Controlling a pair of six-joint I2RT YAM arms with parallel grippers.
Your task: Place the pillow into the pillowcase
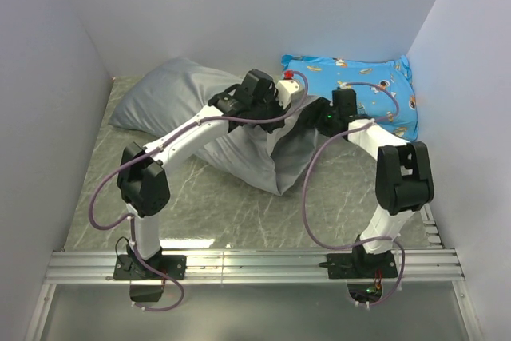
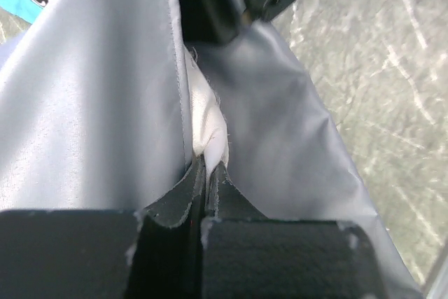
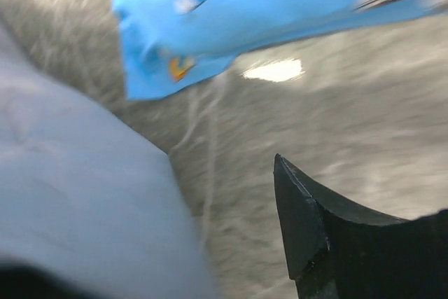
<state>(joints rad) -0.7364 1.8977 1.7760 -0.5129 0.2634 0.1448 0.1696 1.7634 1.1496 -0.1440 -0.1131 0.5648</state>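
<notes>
One grey pillowcase (image 1: 172, 97), white pillow (image 2: 206, 124) inside

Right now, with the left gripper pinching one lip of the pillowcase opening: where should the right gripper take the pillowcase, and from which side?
Take the pillowcase by its loose hem on the opposite lip, coming from the right, where the right gripper hangs open. The left gripper pins one lip beside the exposed pillow, so the slack flap is likely the best thin, pinchable edge.
</notes>
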